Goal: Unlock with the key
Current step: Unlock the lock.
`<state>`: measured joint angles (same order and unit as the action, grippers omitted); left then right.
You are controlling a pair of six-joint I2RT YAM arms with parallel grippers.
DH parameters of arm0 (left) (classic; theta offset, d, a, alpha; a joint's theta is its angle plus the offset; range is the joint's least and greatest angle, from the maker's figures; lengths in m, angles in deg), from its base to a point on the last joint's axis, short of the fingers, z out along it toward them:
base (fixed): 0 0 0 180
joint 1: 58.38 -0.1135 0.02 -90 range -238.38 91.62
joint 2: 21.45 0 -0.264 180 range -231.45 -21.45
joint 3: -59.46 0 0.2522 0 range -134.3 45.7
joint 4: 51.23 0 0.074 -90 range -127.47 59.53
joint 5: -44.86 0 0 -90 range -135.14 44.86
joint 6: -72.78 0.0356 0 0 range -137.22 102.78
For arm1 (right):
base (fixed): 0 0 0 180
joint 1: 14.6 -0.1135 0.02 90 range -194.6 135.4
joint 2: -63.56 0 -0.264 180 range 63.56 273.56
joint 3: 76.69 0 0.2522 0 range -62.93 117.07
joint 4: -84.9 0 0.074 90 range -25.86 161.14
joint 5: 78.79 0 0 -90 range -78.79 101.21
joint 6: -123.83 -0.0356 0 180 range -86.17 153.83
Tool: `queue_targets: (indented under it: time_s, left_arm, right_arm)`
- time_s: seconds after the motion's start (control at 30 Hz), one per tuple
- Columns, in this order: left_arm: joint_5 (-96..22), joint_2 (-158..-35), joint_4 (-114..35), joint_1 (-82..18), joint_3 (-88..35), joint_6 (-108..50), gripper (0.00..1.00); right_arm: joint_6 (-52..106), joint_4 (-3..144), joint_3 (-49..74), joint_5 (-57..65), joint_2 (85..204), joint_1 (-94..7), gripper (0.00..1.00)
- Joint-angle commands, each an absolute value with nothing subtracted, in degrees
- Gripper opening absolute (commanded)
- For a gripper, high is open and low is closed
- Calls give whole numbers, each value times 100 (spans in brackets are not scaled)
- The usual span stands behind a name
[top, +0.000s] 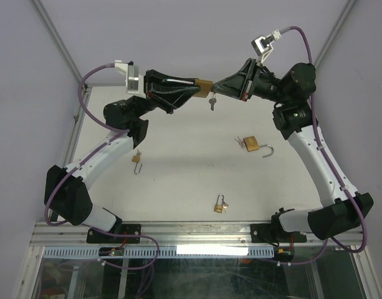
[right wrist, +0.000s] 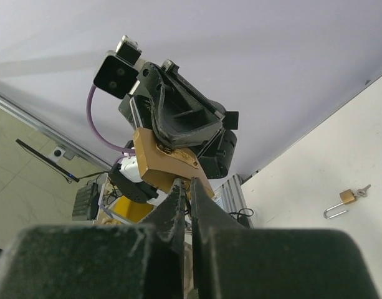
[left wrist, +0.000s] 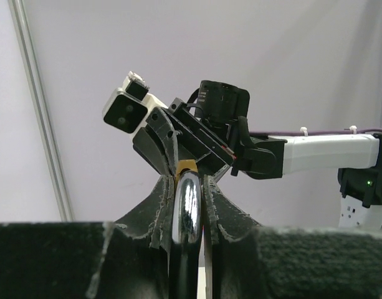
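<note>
A brass padlock (top: 203,86) hangs in the air at the back of the table between my two grippers. My left gripper (top: 192,89) is shut on its chrome shackle (left wrist: 189,205), and the brass body (left wrist: 186,166) shows just past the fingertips. My right gripper (top: 214,89) meets the padlock's underside (right wrist: 166,163), with its jaws closed to a thin slit (right wrist: 187,187) at the keyway. The key they pinch is hidden between the fingers. A second key (top: 211,103) dangles below the lock.
On the table lie an open brass padlock (top: 256,145) with its shackle swung out, a small padlock with keys (top: 136,160) on the left and another (top: 220,204) near the front. The small left one also shows in the right wrist view (right wrist: 346,198).
</note>
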<state>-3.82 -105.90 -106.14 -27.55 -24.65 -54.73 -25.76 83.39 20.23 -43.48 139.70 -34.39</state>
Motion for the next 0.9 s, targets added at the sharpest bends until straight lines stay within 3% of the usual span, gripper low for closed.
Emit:
queue_targets:
  time_s: [0.0, 0.1, 0.23, 0.27, 0.37, 0.5, 0.67, 0.87]
  left_arm:
    - [43, -10516, -11171, -2375, -2536, -5158, 0]
    - [-123, -10489, -11093, -2385, -2523, -5334, 0]
    - [-542, -10475, -10852, -2464, -2532, -5996, 0]
    - [-592, -10452, -10765, -2488, -2513, -6111, 0]
    - [-623, -10385, -10632, -2507, -2437, -6204, 0]
    - [-586, -10373, -10629, -2508, -2434, -6235, 0]
    - [-510, -10375, -10577, -2498, -2470, -6298, 0]
    - [-476, -10377, -10516, -2490, -2459, -6294, 0]
  right_arm:
    - [-2656, 7977, 2116, -4029, 13925, -3616, 0]
    - [-3446, 7974, 2242, -3598, 13932, -3620, 0]
    - [-3093, 7486, 2458, -3598, 13835, -3540, 5]
    - [-1406, 6875, 2636, -3699, 13778, -3509, 38]
    - [1098, 5658, 2821, -3547, 13526, -3500, 51]
    - [2110, 6023, 2224, -4106, 13214, -3497, 59]
    - [1992, 7081, 2070, -4843, 13384, -3499, 63]
    - [2619, 6650, 2524, -5211, 13631, -3460, 65]
